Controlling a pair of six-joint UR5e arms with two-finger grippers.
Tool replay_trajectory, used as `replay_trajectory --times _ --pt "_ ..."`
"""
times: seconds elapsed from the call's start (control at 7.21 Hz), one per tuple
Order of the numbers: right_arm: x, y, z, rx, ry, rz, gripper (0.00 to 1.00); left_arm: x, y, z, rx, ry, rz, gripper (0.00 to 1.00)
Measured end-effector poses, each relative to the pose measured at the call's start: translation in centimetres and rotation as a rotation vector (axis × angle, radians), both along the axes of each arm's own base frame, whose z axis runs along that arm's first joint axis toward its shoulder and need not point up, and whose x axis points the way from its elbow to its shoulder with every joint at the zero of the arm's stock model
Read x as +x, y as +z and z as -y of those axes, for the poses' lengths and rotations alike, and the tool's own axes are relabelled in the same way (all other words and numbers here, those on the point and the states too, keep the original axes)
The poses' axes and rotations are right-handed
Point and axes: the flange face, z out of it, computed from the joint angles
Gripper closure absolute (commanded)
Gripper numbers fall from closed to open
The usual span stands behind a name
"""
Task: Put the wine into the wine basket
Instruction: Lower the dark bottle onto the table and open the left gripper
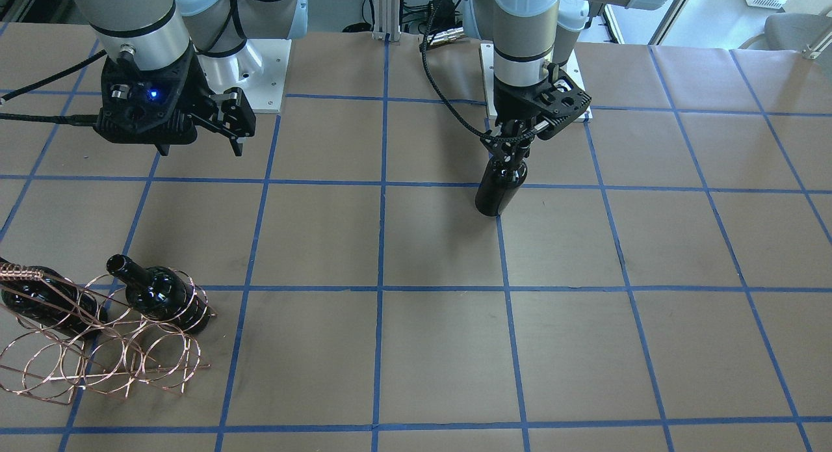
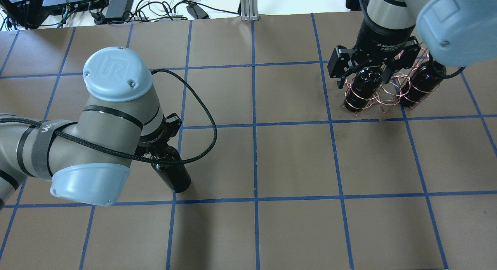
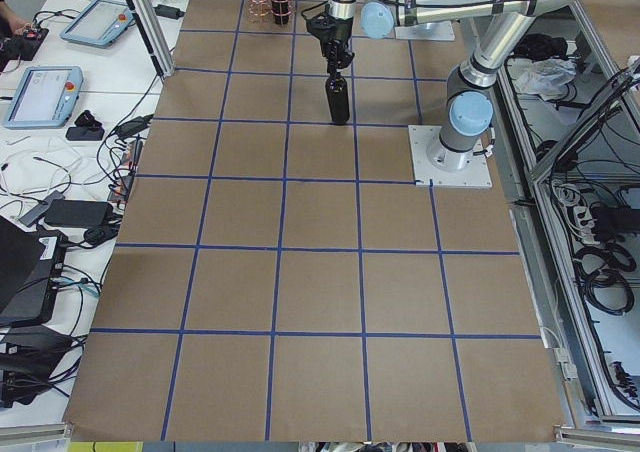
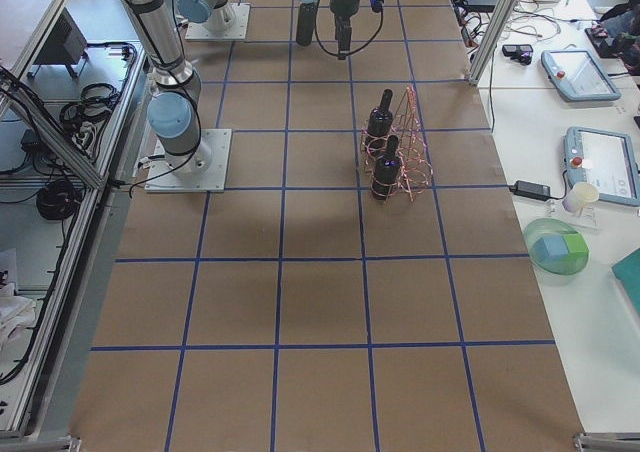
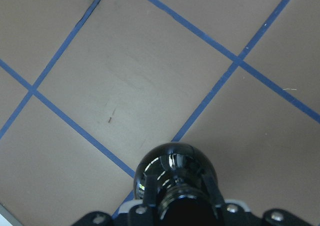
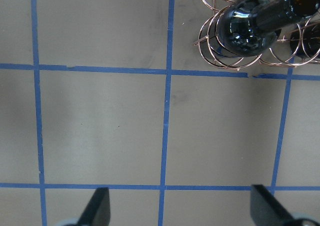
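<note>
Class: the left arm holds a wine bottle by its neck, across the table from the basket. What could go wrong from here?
1. The left gripper clamps only the glossy neck of the wine; on the long carry it may slip or swing.
2. The open right gripper hangs by the wine basket, where two bottles sit; the incoming bottle could strike them.
3. The thin-wire basket may shift if nudged.

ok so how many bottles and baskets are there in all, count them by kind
wine bottles: 3, the held bottle in the left gripper plus two racked bottles
wine basket: 1
total: 4
</note>
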Motion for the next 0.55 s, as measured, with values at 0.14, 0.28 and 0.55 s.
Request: replay_trajectory --times 0.14,0.28,0.55 --pt "-0.01 0.0 0.0 0.0 0.0 -0.001 0.0 -0.05 -0.05 0.13 -0.006 -0.001 -0.004 1.0" --pt "-0.01 0.0 0.0 0.0 0.0 -0.001 0.0 -0.1 -0.15 0.12 -0.005 -0.001 -0.006 1.0" --pt "-0.01 0.0 0.01 -0.001 0.0 -0.001 0.0 -0.16 -0.44 -0.12 0.015 0.0 -0.008 1.0"
